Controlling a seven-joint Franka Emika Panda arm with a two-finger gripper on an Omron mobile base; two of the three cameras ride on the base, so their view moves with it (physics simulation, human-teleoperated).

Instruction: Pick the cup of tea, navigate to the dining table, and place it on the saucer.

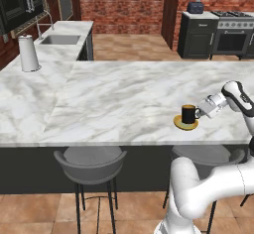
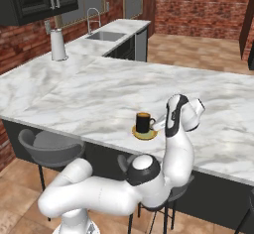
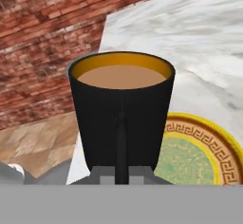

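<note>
The black cup of tea (image 1: 188, 114) (image 2: 144, 122) is upright over the yellow-rimmed saucer (image 1: 185, 125) (image 2: 145, 134), near the front edge of the marble dining table (image 1: 124, 99) (image 2: 99, 94). My gripper (image 1: 201, 112) (image 2: 158, 124) reaches in from the right and is shut on the cup's side handle. In the hand view the cup (image 3: 121, 109) stands close, brown tea at its rim and its handle between my gripper (image 3: 121, 174) tips. The saucer (image 3: 197, 152) shows to its right, partly covered by the cup. Whether the cup's base touches the saucer I cannot tell.
A tall white-grey cylinder (image 1: 28, 53) (image 2: 58, 44) stands on the far left arm of the table, near a sink (image 1: 59, 39) (image 2: 105, 36). Grey stools (image 1: 89, 163) (image 2: 49, 146) sit under the front edge. A stove (image 1: 233, 34) is at the back right.
</note>
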